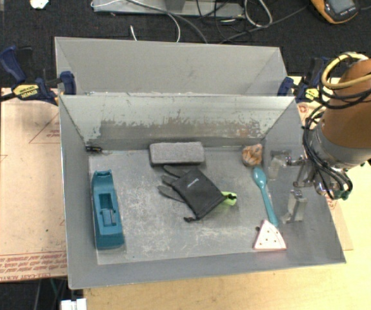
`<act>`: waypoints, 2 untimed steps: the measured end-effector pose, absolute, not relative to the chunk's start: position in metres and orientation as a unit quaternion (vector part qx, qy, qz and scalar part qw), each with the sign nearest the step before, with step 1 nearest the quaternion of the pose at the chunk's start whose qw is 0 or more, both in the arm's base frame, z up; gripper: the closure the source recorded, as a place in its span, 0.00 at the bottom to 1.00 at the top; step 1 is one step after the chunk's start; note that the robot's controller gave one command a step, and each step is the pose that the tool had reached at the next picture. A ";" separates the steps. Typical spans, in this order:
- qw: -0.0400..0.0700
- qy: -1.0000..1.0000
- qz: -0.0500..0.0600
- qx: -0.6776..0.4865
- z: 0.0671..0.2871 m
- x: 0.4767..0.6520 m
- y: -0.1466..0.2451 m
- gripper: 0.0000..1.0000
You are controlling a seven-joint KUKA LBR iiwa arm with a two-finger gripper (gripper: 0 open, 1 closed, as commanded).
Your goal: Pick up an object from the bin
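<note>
Grey metal bin (166, 237), seen from above. The gripper (295, 204) hangs low by the right wall, just right of a teal-handled scraper (267, 206) with a white triangular head, which lies toward the front right corner. Whether the claw is spread or pressed together cannot be told. Behind the scraper lies a tan lump (253, 152); a black glove (195, 192) lies mid-bin.

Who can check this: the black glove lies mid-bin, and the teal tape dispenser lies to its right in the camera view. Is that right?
Not quite. The camera view shows the teal tape dispenser to the left of the black glove, by the left wall of the bin. The glove does lie mid-bin.
</note>
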State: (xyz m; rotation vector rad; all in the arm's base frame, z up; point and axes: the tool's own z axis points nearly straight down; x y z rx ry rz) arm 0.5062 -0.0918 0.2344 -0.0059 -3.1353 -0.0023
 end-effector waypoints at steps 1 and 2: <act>-0.001 -1.000 0.000 0.000 0.238 0.508 -0.091 0.00; -0.003 -1.000 0.000 -0.014 0.175 0.508 -0.063 0.00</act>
